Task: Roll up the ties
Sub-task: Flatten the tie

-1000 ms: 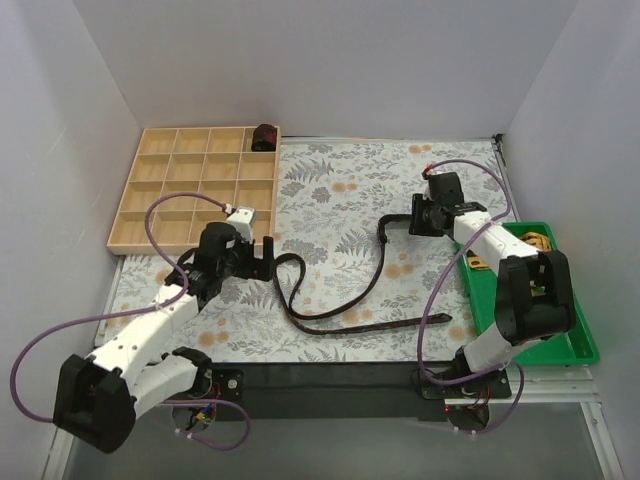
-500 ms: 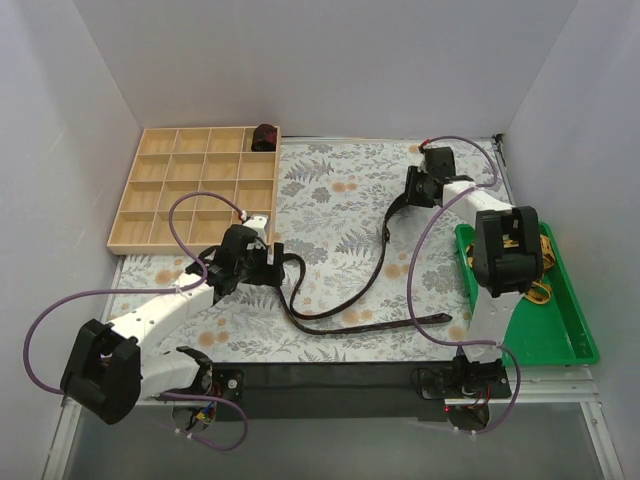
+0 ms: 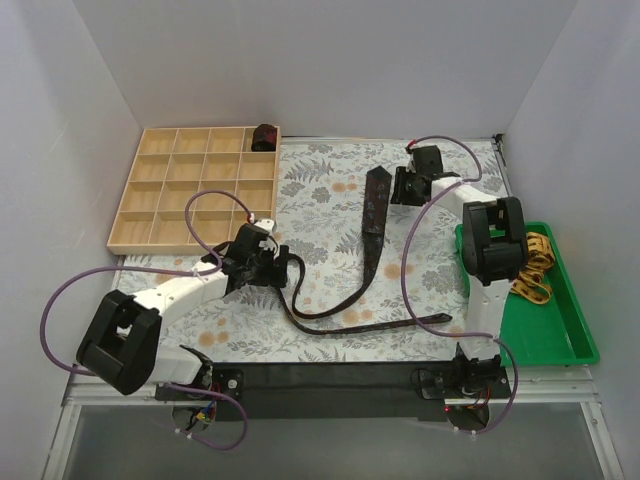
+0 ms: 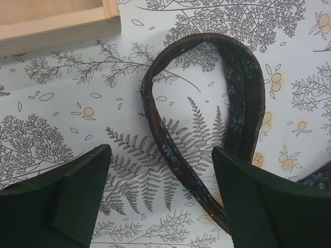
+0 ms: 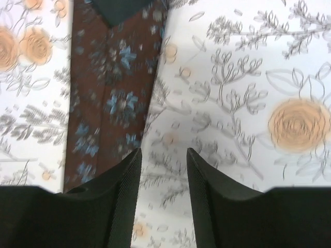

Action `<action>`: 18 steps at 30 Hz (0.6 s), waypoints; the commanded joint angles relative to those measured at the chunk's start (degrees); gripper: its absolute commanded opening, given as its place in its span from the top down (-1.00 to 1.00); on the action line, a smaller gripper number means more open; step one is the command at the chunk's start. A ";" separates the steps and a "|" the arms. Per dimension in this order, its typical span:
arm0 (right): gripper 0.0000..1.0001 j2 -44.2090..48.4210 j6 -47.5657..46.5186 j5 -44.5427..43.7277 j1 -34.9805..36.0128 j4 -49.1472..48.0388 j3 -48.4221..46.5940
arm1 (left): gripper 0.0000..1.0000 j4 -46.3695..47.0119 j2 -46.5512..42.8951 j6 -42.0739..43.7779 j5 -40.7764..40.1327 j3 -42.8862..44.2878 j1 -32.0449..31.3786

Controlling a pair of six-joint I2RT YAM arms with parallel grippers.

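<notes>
Counting one rolled bundle (image 3: 264,136) at 11 o'clock, the dark tie (image 3: 377,205) is lying unrolled, the yellow tie (image 3: 530,265) is waiting at 3 o'clock, left claw (image 4: 160,150) and right claw (image 5: 163,152) apart, empty.

Left pincer (image 4: 160,155) wide open, arm stretched low; right pincer (image 5: 163,155) narrowly parted, arm reaching far.

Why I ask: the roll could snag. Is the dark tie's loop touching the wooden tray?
Apart. The left wrist view shows floral tablecloth lying bare between the wooden tray and the dark tie.
</notes>
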State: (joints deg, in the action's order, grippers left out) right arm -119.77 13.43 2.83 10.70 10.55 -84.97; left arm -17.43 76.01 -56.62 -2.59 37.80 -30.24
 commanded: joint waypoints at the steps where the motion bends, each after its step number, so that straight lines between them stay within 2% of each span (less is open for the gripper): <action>1: 0.18 10.13 -0.86 -2.48 0.55 0.88 3.92 | -0.45 2.14 1.24 -0.07 -1.45 3.41 -0.87; 8: 0.06 19.48 -2.00 2.44 3.36 -1.58 13.77 | -0.19 2.23 5.29 0.55 -5.22 5.00 -1.67; 12: 0.07 19.13 -3.06 4.28 7.57 -2.19 15.27 | 0.24 0.56 5.29 -0.42 -9.00 4.48 -1.67; 13: 0.08 18.26 -3.32 4.55 8.28 -2.37 15.36 | 0.44 -0.58 4.77 -0.77 -9.71 4.39 -1.67; 18: 0.16 14.48 -3.24 6.21 11.10 -3.25 14.13 | 0.91 -4.89 1.17 -4.89 -14.98 2.81 -1.67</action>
State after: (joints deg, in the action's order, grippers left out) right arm -103.66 11.05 6.79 21.08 8.97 -70.39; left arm -19.09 80.97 -58.48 -12.10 41.08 -31.73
